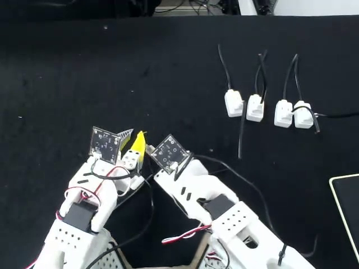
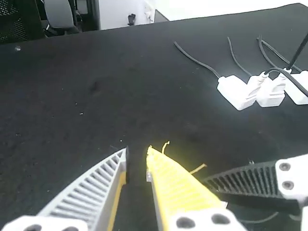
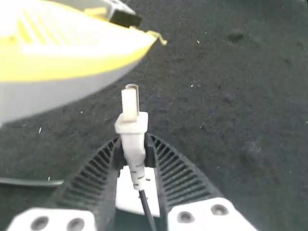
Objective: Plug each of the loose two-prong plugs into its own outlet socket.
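Observation:
My right gripper (image 3: 132, 143) has its black fingers shut on a white two-prong plug (image 3: 130, 126), prongs pointing forward over the black table. Its thin cable (image 3: 146, 209) runs back between the fingers. In the high view this gripper (image 1: 152, 149) sits low and centre, right beside my left gripper (image 1: 136, 139). My left gripper (image 2: 137, 155), one grey and one yellow finger, is open by a narrow gap with nothing in it. Several white outlet sockets (image 1: 233, 103) stand in a row at the far right, with black cords leading away from them; they also show as outlet sockets (image 2: 239, 92).
A loose black cable (image 1: 240, 140) lies just below the socket row. A flat dark object with a pale rim (image 1: 346, 206) sits at the table's right edge. The black table (image 1: 112, 73) stretches bare to the left and far side.

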